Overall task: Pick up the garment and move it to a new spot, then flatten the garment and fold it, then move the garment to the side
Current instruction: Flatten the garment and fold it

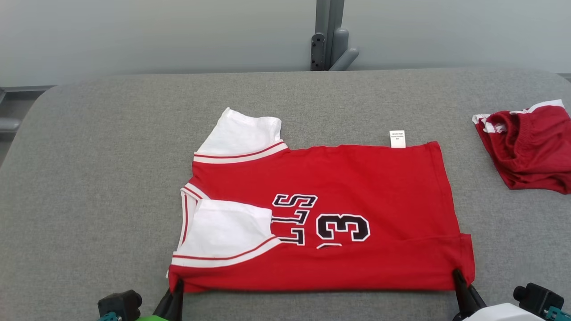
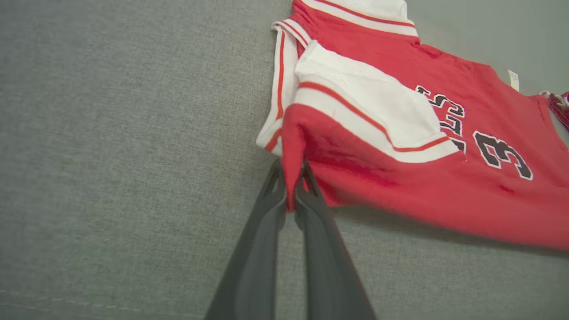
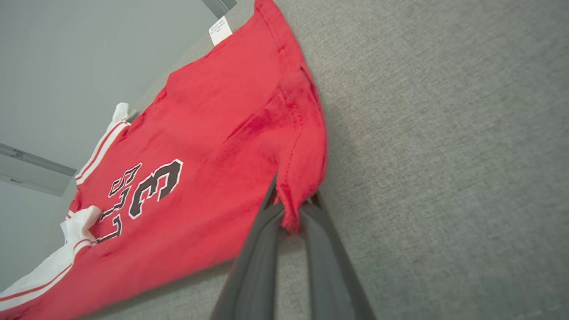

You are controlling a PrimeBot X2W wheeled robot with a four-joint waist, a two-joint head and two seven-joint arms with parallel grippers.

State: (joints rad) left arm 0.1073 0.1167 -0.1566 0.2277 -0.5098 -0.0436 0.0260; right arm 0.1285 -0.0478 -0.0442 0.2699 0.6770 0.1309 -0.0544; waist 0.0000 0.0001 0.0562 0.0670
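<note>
soft limp garment [image 1: 357, 178] | gripped at 7 o'clock corner by left end effector [image 1: 178, 283], 5 o'clock corner by right end effector [image 1: 456, 273]

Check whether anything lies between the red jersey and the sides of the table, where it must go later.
On the robot's right, dark red shorts lie near the edge of the table, apart from the jersey. Toward the left, nothing visible is in the way.

Light is bright, soft and even. In the wrist views the garment [image 2: 400, 186] casts a thin shadow on the table [image 2: 111, 155], and the near fingers [image 2: 253, 266] blur.
</note>
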